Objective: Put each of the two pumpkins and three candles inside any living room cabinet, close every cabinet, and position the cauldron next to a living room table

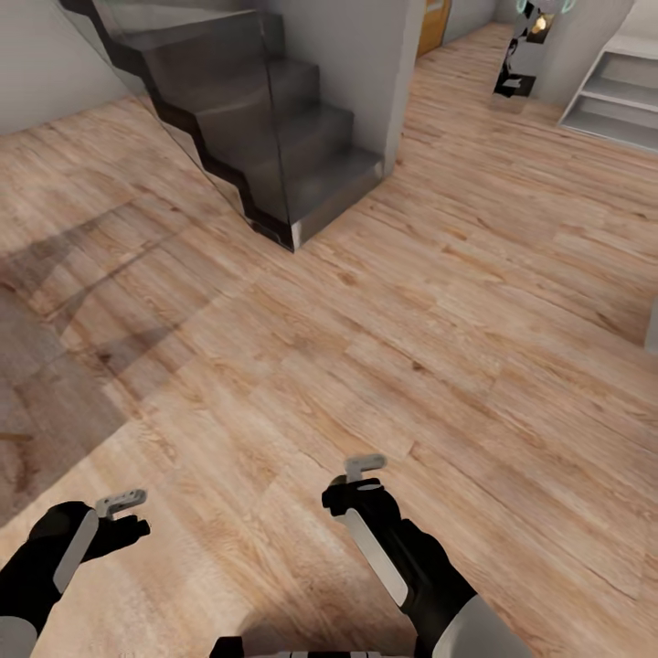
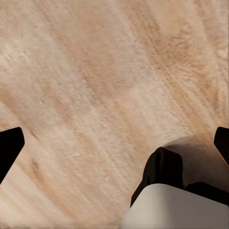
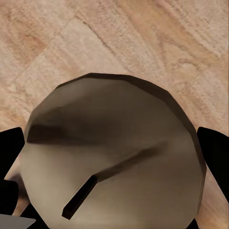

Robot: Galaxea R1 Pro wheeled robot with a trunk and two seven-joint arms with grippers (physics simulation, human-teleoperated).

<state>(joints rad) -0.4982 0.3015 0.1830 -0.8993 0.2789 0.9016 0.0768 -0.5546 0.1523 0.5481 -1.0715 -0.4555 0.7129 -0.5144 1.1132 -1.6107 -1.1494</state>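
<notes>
One candle [image 3: 114, 124], a stubby grey-beige cylinder with a dark wick lying across its top, sits between the black fingers of my right gripper [image 3: 112, 160], which is shut on it above the wood floor. In the head view the right gripper [image 1: 364, 477] is held low in front of me, and the candle itself is hidden behind the hand. Over bare floor at the lower left, my left gripper [image 1: 123, 504] stands open; its fingers [image 2: 10, 149] are spread wide with nothing between them. The pumpkins, the other candles, the cabinet and the cauldron are out of view.
A dark grey staircase [image 1: 265, 128] with a glass side rises ahead on the left, beside a grey wall pillar [image 1: 366, 55]. White shelves [image 1: 612, 91] stand at the far right. A shadow lies at the left. Wood floor [image 1: 439, 302] stretches ahead.
</notes>
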